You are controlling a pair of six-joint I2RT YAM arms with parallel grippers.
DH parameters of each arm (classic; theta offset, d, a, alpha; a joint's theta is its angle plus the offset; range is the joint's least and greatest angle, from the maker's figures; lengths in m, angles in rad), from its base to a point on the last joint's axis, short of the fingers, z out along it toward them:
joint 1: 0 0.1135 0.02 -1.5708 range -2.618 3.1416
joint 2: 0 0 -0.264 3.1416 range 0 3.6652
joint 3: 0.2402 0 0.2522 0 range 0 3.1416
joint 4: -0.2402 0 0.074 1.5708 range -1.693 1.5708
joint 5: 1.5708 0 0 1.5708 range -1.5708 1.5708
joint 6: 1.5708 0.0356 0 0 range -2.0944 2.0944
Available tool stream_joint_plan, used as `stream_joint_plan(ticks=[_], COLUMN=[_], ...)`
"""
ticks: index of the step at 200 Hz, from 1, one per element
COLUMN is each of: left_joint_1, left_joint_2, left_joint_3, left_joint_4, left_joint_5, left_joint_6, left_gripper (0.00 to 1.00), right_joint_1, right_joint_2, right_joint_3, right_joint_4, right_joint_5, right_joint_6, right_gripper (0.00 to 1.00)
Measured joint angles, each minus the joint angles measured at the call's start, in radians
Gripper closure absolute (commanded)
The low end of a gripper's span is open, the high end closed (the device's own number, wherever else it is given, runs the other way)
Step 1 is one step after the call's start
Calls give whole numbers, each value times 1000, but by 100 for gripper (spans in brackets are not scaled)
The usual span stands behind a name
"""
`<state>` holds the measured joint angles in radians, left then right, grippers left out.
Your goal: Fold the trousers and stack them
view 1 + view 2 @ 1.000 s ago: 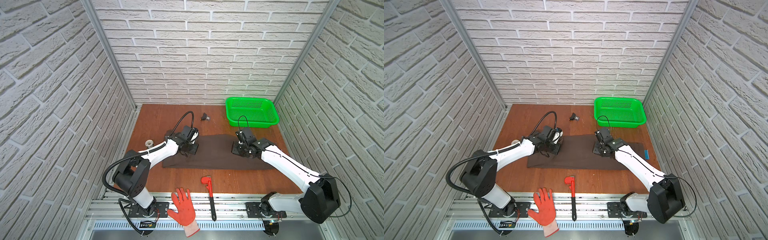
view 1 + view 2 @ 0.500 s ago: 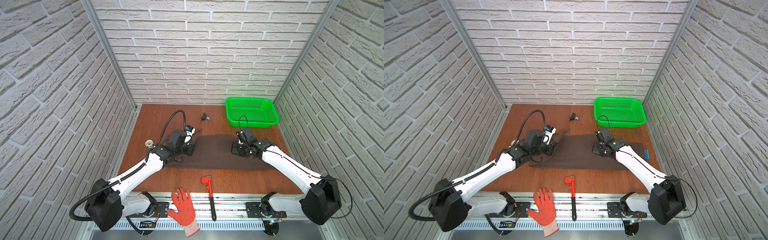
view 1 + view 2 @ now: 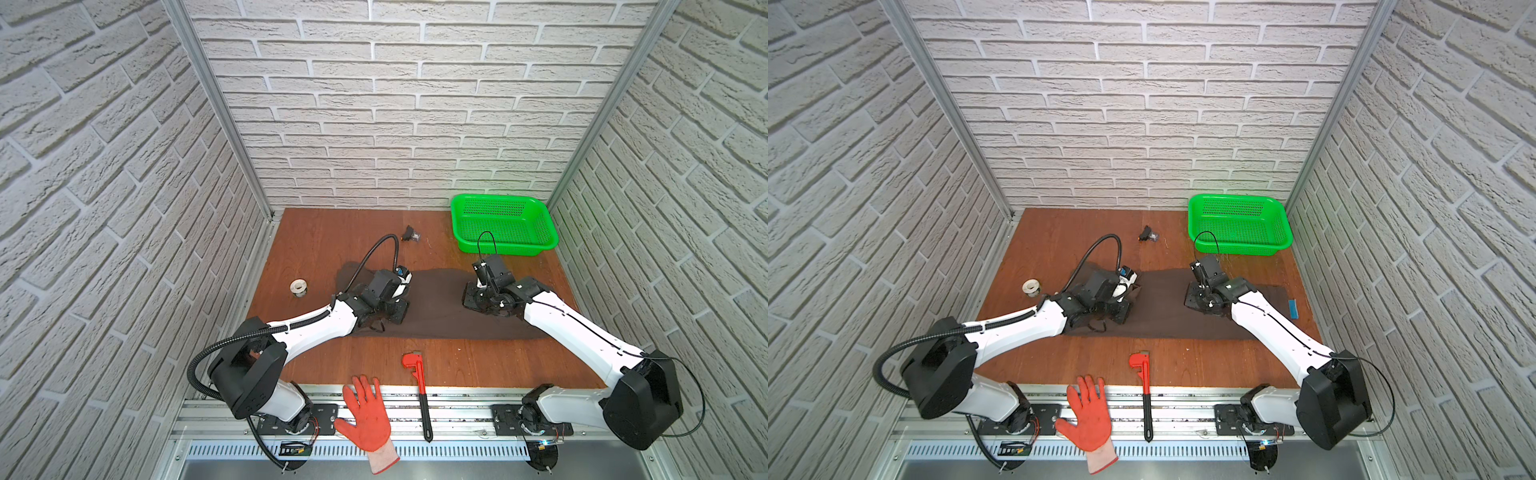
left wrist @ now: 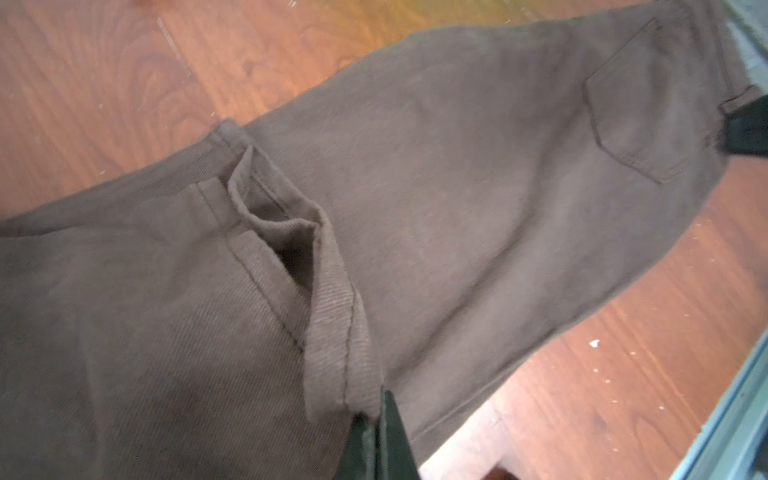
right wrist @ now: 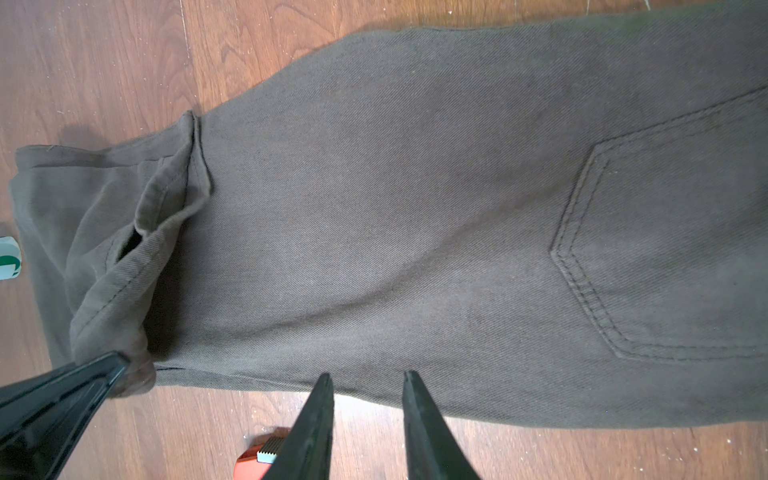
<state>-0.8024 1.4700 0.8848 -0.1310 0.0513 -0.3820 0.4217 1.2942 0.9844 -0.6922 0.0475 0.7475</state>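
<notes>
Left fingers (image 4: 390,432), clamped on the hem (image 4: 332,332), have drawn it inward over the trousers (image 3: 440,307) — the fold's begun — while right fingers (image 5: 419,415) hover apart.

Trousers (image 3: 436,307) laid flat crosswise over the middle of the table (image 3: 316,249), a leg hem doubled over the layer beneath at the left end. Left gripper (image 4: 376,419) on that hem; right gripper (image 5: 368,376) at the near edge of the right half. Perforated basket (image 3: 511,247) in the rear right corner, behind the trousers and apart from them. Small clip-like object (image 3: 409,235) behind the trousers; tape roll (image 3: 298,287) to their left. Pipe wrench (image 3: 422,395) in front, handle reaching onto the front rail (image 3: 465,405); work glove (image 3: 368,415) on the rail, left of the wrench.
</notes>
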Motion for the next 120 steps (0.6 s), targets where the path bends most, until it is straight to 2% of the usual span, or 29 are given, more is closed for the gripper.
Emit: stream_joint_plan(ticks=[70,120], left_joint_1=[-30,-35], left_joint_2=[-67,72], left_joint_3=[15,-37], left_joint_4=[90,191], left_joint_5=[-13,7], left_joint_6=[7,-36], left_gripper=[100,100], right_joint_1=[0,0], right_joint_2=[1,8], right_joint_3=[14,14], right_joint_4=[-4,-5], right_joint_5=[1,0], right_joint_6=[-4,-4], right_gripper=[68,68])
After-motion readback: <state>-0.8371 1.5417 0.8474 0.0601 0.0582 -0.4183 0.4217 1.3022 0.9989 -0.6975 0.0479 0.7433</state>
